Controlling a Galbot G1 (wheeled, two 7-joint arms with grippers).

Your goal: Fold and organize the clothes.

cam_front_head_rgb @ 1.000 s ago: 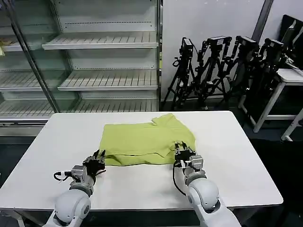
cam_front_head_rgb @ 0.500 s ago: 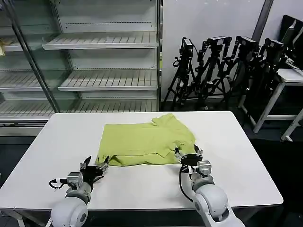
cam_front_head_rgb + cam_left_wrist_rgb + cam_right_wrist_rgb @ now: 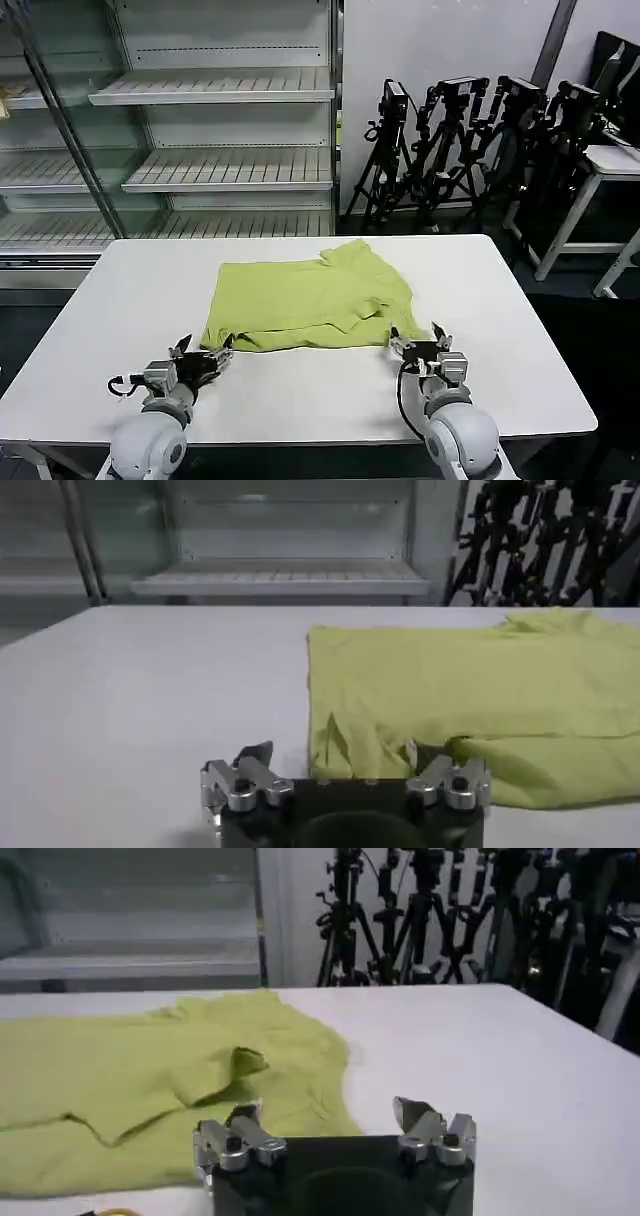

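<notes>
Left gripper (image 3: 203,355) sits low by the table's (image 3: 520,350) near edge, fingers spread and empty, right at the shirt's (image 3: 305,300) near left corner. Right gripper (image 3: 420,345) is the same deal, fingers apart, just off the shirt's near right corner. Shirt lies mid-table, already folded up once along its near edge, one sleeve bunched at the far right. Looks like we're between folds, nothing gripped. Next move probably means both grippers sliding in and pinching those near corners evenly, or the fold goes crooked.
</notes>
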